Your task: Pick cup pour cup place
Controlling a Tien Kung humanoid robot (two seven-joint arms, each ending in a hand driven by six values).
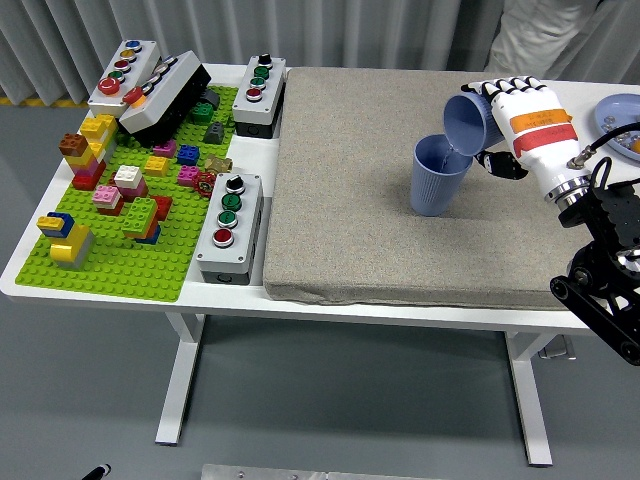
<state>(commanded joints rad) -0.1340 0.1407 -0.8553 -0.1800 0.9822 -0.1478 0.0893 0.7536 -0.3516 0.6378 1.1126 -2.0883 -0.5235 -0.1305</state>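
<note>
A blue ribbed cup (438,176) stands upright on the grey mat (350,190), right of its middle. My right hand (505,125), white with black fingertips, is shut on a second blue cup (468,121). That cup is tipped on its side with its mouth facing left and down, its lower rim just over the standing cup's right rim. I can see a thin clear stream flowing between them. The left arm is out of view.
A green baseplate (120,262) with several coloured bricks fills the table's left. Button boxes (230,226) (260,93) (124,72) stand around it. A blue plate (618,115) lies at the far right edge. A person (545,40) stands at the far right side.
</note>
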